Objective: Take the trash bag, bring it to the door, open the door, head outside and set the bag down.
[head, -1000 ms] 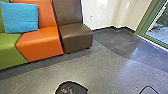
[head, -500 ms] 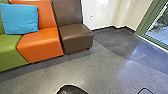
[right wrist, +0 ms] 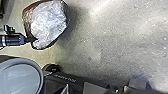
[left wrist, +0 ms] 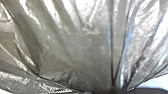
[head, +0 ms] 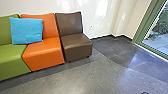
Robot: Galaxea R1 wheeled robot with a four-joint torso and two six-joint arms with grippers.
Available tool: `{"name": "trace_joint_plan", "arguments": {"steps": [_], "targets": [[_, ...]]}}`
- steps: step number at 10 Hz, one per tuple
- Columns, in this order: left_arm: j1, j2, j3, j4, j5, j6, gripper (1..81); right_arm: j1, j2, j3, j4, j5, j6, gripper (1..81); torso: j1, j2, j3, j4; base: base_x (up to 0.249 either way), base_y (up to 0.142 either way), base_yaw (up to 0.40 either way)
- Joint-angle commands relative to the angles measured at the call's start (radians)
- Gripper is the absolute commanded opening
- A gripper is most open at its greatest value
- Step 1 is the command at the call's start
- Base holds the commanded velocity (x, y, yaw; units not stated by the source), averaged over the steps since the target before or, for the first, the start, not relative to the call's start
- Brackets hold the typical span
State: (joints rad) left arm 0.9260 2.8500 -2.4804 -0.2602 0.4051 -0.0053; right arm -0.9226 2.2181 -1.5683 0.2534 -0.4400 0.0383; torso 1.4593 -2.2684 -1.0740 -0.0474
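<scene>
In the right wrist view my left gripper [right wrist: 32,40] is shut on the trash bag [right wrist: 50,21], which hangs full and shiny over the grey floor, dark around its sides. Close up in the left wrist view, the stretched, see-through grey plastic of the bag [left wrist: 75,47] draws together in folds towards one point. A green-framed glass panel [head: 160,32] stands at the right in the head view, with paving and plants behind it; whether it is the door I cannot tell.
Green [head: 12,60], orange [head: 45,53] and brown [head: 76,48] seats line the wall on the left, with a blue cushion [head: 26,30] on them. Part of my own base [right wrist: 65,80] shows in the right wrist view.
The head camera's view has shifted upward: seats and glass panel sit lower in it, and more wall shows above them. The dark rounded shape has left its bottom edge.
</scene>
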Motion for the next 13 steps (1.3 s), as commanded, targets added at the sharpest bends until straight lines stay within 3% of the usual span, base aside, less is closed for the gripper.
{"name": "trace_joint_plan", "arguments": {"steps": [1,3,4,5,8,10,13], "targets": [[-0.063,-0.020,0.012,-0.005,0.067,0.001,1.0,0.040,-0.012,-0.022,0.027,-0.063,-0.004,81.1,-0.063,0.098,0.095,0.000,0.000,0.000,0.000],[-0.037,-0.027,0.012,-0.002,0.066,0.002,1.0,0.017,0.007,-0.053,0.026,-0.052,-0.006,81.1,-0.111,0.171,0.167,0.000,0.000,0.000,0.000],[-0.026,-0.027,0.012,-0.002,0.064,0.004,1.0,0.007,0.013,-0.061,0.024,-0.054,-0.008,81.1,-0.135,0.206,0.183,0.000,0.000,0.000,0.000],[-0.016,-0.029,0.012,-0.004,0.063,0.016,1.0,-0.002,0.019,-0.068,0.021,-0.052,-0.011,81.1,-0.158,0.241,0.138,0.000,0.000,0.000,0.000],[0.014,-0.033,0.011,-0.002,0.061,0.021,1.0,-0.038,0.031,-0.077,0.018,-0.037,-0.024,81.1,-0.216,0.330,0.168,0.000,0.000,0.000,0.000],[0.038,-0.036,0.012,-0.005,0.060,0.048,1.0,-0.068,0.045,-0.104,0.017,-0.031,-0.028,81.1,-0.261,0.401,0.169,0.000,0.000,0.000,0.000],[0.050,-0.032,0.012,-0.005,0.058,0.050,1.0,-0.097,0.065,-0.143,0.017,-0.011,-0.048,81.1,-0.331,0.510,0.169,0.000,0.000,0.000,0.000]]}}
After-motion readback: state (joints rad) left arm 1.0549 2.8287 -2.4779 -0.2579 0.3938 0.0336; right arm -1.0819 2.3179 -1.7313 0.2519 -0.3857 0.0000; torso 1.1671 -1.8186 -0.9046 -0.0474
